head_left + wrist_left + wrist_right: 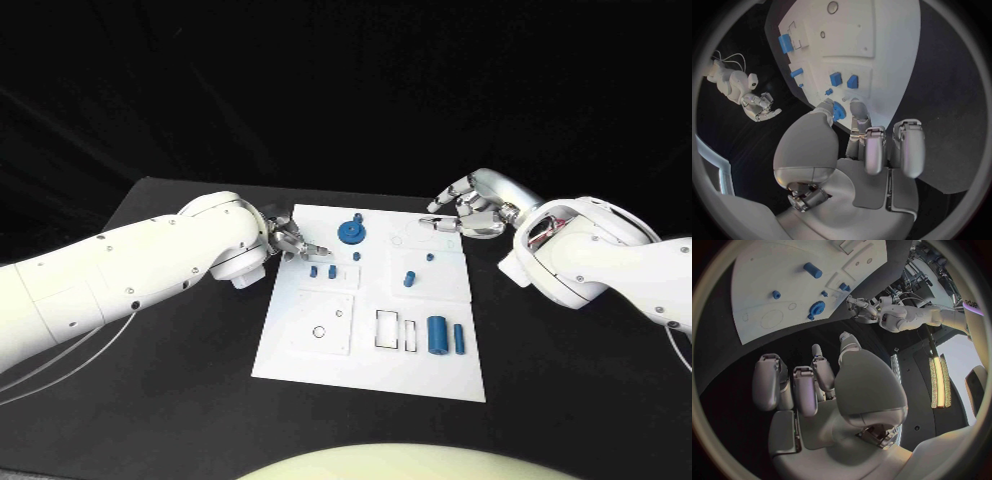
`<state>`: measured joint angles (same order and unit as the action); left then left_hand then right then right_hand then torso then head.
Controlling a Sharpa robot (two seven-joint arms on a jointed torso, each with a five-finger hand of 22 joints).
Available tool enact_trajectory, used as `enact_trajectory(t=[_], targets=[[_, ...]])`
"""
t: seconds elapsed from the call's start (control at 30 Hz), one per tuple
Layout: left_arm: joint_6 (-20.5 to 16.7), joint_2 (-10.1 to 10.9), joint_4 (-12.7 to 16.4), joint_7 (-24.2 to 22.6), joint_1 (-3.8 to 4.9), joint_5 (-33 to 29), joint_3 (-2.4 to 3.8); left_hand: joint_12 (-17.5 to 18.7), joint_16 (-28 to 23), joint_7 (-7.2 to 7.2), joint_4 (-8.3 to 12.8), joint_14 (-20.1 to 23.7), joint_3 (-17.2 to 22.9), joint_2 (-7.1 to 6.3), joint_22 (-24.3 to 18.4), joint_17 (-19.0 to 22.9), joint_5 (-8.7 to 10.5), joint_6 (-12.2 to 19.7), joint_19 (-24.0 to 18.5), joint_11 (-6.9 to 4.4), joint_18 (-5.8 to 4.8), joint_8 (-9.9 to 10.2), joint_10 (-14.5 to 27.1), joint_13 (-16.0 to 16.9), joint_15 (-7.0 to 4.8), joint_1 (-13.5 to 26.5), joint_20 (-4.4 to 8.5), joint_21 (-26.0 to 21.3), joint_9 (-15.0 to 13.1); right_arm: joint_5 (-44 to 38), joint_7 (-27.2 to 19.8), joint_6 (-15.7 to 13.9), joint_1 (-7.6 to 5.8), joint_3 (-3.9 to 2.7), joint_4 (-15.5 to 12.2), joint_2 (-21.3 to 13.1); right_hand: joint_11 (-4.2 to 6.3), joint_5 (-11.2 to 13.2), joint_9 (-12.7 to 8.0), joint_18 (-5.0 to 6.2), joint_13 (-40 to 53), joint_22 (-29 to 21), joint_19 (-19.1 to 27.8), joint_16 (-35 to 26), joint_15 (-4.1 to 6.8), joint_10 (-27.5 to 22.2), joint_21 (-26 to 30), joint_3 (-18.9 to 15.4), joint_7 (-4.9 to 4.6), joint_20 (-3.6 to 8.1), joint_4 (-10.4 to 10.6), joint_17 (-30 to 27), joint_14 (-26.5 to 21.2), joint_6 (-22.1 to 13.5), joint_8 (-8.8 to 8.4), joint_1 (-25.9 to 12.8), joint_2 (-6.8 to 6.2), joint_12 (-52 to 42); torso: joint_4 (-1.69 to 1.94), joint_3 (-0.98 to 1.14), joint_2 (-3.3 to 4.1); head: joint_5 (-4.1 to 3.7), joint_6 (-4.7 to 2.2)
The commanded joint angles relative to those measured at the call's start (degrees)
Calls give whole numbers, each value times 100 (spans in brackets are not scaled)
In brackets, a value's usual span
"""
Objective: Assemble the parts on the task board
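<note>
Black worktop [173,400], with the white task board [325,355] lying flat in the middle of it, long side running away from the robot.

Left hand [289,243] sits at the board's left edge, near the far end. Fingers are apart and curled slightly forward; nothing between them. In the left wrist view the fingertips [859,111] reach over the board's edge close to the round blue part [839,110], but whether they touch it I cannot tell.

Right hand [469,215] hovers at the board's far right corner, fingertips over the board. Fingers loosely spread, palm empty; the right wrist view shows the same, with the fingers [804,390] separated and holding nothing.

Parts on the board:
- round blue part with a knob [352,232], far end, near the middle of the board's width
- two small blue blocks [323,271] side by side, left half, just nearer than the left hand
- a small blue peg [355,256] between the round part and the blocks
- a short blue cylinder [410,279] around the centre, and a tiny blue piece [426,258] just beyond it
- a broad blue bar [438,334] and a thin blue bar [460,338], side by side at the near right, next to two black-outlined rectangular slots [395,330]

Near left of the board carries a square panel [320,323] with small round holes.
</note>
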<state>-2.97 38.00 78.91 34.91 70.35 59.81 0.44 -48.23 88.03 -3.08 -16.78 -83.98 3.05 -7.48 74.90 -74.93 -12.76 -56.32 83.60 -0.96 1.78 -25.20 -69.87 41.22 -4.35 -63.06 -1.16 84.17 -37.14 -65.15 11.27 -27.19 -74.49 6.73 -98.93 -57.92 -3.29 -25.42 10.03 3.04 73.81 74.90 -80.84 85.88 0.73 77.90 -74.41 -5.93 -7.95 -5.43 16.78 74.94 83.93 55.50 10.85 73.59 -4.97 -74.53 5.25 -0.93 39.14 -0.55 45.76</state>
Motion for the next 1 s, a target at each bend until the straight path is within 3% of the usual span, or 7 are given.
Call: enact_trajectory(t=[0.03, 0.13, 0.23, 0.3, 0.47, 0.63, 1.0], targets=[[-893, -6, 38, -829, 22, -671, 13, 415, -723, -220, 26, -117, -155, 150, -70, -406, -27, 410, -541, 208, 254, 175, 575, -342, 187, -178, -163, -758, 136, -36, -46, -16, 3, 0, 1, -3, 31, -10, -7, 89, -6, 375, 24, -24, 36, -1, 32, -37, 29, 30, -6, 692, 410, -30, 21, -75, 10, 38, 3, 3, 2, -21, -21], [-1097, -38, 48, -1240, 26, -489, -4, 716, -1302, -421, 150, 206, -102, 183, -535, 225, -18, 716, -876, 382, 362, 370, 1066, -575, 350, -866, -316, -1227, 372, -35, -43, -18, 3, 0, -1, -8, 31, -10, -7, 89, -7, 375, 24, -24, 36, -2, 33, -38, 29, 30, -6, 692, 410, -30, 21, -75, 11, 39, 2, -1, 8, -43, -28], [-1329, -116, 39, -1798, 19, -51, -65, 1225, -2924, -527, 327, 1256, 66, 187, -2083, 1862, -38, 879, -2097, 551, 707, 590, 1573, -1008, 473, -1688, -473, -2833, 721, -34, -44, -22, 3, 0, -1, -11, 31, -15, -7, 93, -16, 365, 31, -28, 36, -8, 48, -43, 29, 30, -6, 685, 408, -30, 24, -83, 17, 48, 8, -1, 3, -58, -43], [-1465, -182, 21, -2147, 5, 310, -114, 1529, -3646, -578, 431, 1738, 211, 133, -2659, 2575, -39, 915, -2546, 585, 840, 729, 1747, -1296, 554, -2073, -512, -3486, 930, -34, -49, -23, 3, 0, -1, -10, 31, -16, -7, 92, -19, 366, 31, -29, 36, -10, 47, -43, 29, 30, -7, 685, 408, -30, 24, -82, 19, 50, 6, -4, 4, -67, -49], [-1613, -338, -56, -2603, -42, 1216, -201, 1969, -3962, -547, 485, 1851, 430, -63, -2934, 3038, -48, 763, -2618, 640, 865, 996, 1726, -1886, 567, -2491, -576, -3867, 1417, -34, -58, -27, 3, 0, -2, -7, 32, -32, -7, 92, -17, 367, 30, -32, 36, -9, 48, -46, 30, 30, -14, 680, 407, -31, 29, -76, 30, 47, -10, -6, 13, -77, -65], [-1526, -462, -139, -2666, -99, 1920, -246, 2186, -3670, -508, 472, 1488, 508, -162, -2348, 3004, -47, 618, -2007, 625, 746, 1158, 1711, -2234, 551, -2577, -540, -3258, 1717, -34, -65, -28, 3, 0, -8, -10, 33, -40, -7, 93, -15, 364, 32, -30, 36, -7, 52, -46, 30, 30, -17, 684, 408, -31, 31, -71, 35, 45, -9, 1, 11, -96, -73], [-1079, -761, -388, -2445, -179, 2745, -287, 2478, -1809, -410, 372, 299, 626, -247, -377, 1497, -50, 204, -579, 595, 320, 1378, 1507, -2798, 493, -2545, -470, -1223, 2174, -34, -70, -26, 3, 0, -22, -6, 33, -46, -7, 91, -12, 370, 26, -27, 37, -5, 45, -46, 31, 30, -20, 690, 410, -31, 33, -66, 38, 42, -16, 5, 18, -129, -77]])
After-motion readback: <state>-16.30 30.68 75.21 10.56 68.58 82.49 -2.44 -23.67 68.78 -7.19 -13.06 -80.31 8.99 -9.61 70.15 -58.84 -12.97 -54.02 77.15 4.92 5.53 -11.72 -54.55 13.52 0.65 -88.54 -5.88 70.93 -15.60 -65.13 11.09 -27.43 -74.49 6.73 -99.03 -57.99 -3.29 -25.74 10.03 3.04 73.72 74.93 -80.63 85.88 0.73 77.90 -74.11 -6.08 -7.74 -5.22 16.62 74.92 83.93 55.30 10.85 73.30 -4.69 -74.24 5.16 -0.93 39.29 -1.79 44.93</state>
